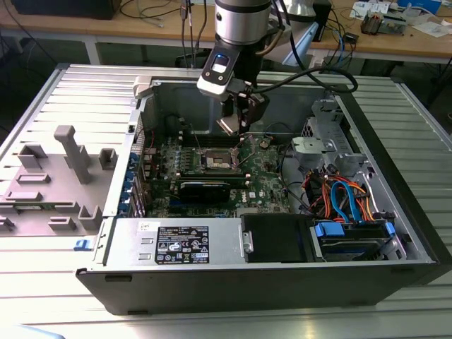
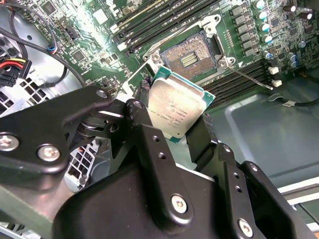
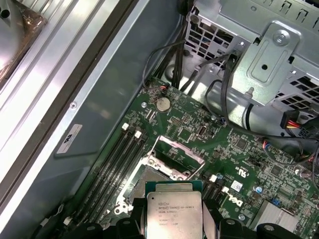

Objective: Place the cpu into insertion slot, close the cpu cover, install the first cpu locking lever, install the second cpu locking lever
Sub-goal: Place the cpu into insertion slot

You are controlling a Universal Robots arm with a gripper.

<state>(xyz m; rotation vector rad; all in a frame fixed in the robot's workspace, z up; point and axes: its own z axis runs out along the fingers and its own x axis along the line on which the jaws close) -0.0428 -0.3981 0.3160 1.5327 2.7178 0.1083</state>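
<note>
The black claw [image 2: 175,110] grips the flat square silver-topped cpu [image 2: 180,102] by two edges, tilted; the dark-centred square insertion slot [image 2: 192,56] lies uncovered just beyond the claw's tip, not touching

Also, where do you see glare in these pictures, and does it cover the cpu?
Second wrist view: a bright glare patch on the green board beside the insertion slot; the cpu is evenly lit. First wrist view: light reflects off the metal table at the left, not the cpu. Exterior view: glare on the metal table at the left, not on the cpu.

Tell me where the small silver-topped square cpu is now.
The cpu is clamped in the black gripper, raised near the silver-rimmed insertion slot, in both wrist views.
</note>
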